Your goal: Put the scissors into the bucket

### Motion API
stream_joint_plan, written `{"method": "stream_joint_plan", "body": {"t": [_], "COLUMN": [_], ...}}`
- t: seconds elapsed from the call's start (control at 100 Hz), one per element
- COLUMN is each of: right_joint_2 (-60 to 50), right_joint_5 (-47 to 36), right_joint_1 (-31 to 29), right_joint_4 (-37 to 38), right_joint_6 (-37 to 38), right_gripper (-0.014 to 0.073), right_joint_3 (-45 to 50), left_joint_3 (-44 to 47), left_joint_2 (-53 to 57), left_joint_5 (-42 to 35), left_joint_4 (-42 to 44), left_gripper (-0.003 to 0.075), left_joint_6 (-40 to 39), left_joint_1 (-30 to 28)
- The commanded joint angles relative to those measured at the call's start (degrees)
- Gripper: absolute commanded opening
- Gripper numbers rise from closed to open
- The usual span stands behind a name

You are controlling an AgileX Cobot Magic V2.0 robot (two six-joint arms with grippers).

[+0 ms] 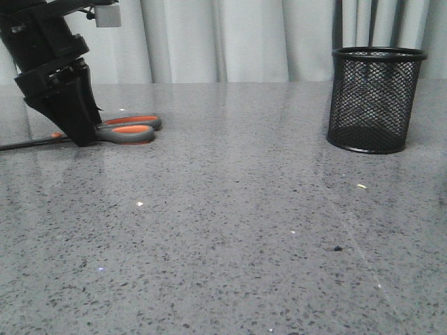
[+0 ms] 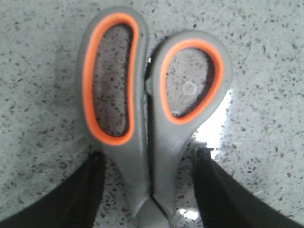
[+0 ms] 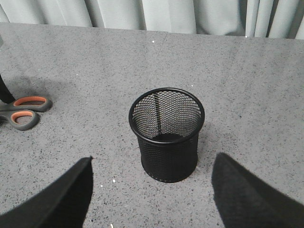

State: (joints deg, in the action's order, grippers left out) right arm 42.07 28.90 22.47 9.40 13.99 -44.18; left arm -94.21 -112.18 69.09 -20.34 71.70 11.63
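Note:
The scissors (image 1: 129,128) lie flat on the grey table at the far left, grey handles lined in orange pointing right, a thin dark blade sticking out left. My left gripper (image 1: 78,136) is down over their shank. In the left wrist view the scissors (image 2: 152,123) lie between my two black fingers (image 2: 71,199), which stand apart on either side with a gap to the handles, so the gripper is open. The black mesh bucket (image 1: 375,98) stands upright at the right. My right gripper (image 3: 152,190) is open and empty, above and short of the bucket (image 3: 167,135).
Grey speckled table (image 1: 230,230) with pale curtains behind. The scissors also show in the right wrist view (image 3: 26,111), far from the bucket. Small specks lie on the table near the bucket.

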Motion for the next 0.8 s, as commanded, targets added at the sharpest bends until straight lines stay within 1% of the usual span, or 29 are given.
{"method": "stream_joint_plan", "body": {"t": [0.0,0.18,0.22,0.33,0.4,0.6,0.7,0.79], "right_joint_2": [0.0,0.0,0.0,0.0,0.0,0.0,0.0,0.0], "right_joint_5": [-3.1,-2.1,-2.1,-2.1,-2.1,-3.0,-6.2,-10.4], "right_joint_1": [0.0,0.0,0.0,0.0,0.0,0.0,0.6,2.2], "right_joint_4": [0.5,0.5,0.5,0.5,0.5,-0.6,-2.3,-4.6], "right_joint_6": [-0.7,-0.7,-0.7,-0.7,-0.7,-0.7,-0.7,-0.9], "right_gripper": [0.0475,0.0475,0.0475,0.0475,0.0475,0.0475,0.0475,0.0475], "right_joint_3": [-2.0,-2.0,-2.0,-2.0,-2.0,-2.0,-2.0,-2.1], "left_joint_3": [-1.3,-1.3,-1.3,-1.3,-1.3,-1.3,-1.3,-1.3], "left_joint_2": [2.1,2.2,2.4,2.9,3.7,8.8,12.1,15.9], "left_joint_5": [1.1,2.5,2.8,2.8,2.2,-1.3,-5.1,-9.1], "left_joint_4": [-2.2,-2.3,-2.3,-2.4,-3.2,-7.1,-8.8,-8.8], "left_gripper": [0.0305,0.0139,0.0111,0.0064,0.0050,0.0051,0.0051,0.0051], "left_joint_6": [-0.1,-0.1,-0.2,-0.2,-0.2,-0.3,-0.3,-0.3], "left_joint_1": [-0.1,-0.1,-0.1,-0.1,-0.1,0.2,1.5,4.1]}}
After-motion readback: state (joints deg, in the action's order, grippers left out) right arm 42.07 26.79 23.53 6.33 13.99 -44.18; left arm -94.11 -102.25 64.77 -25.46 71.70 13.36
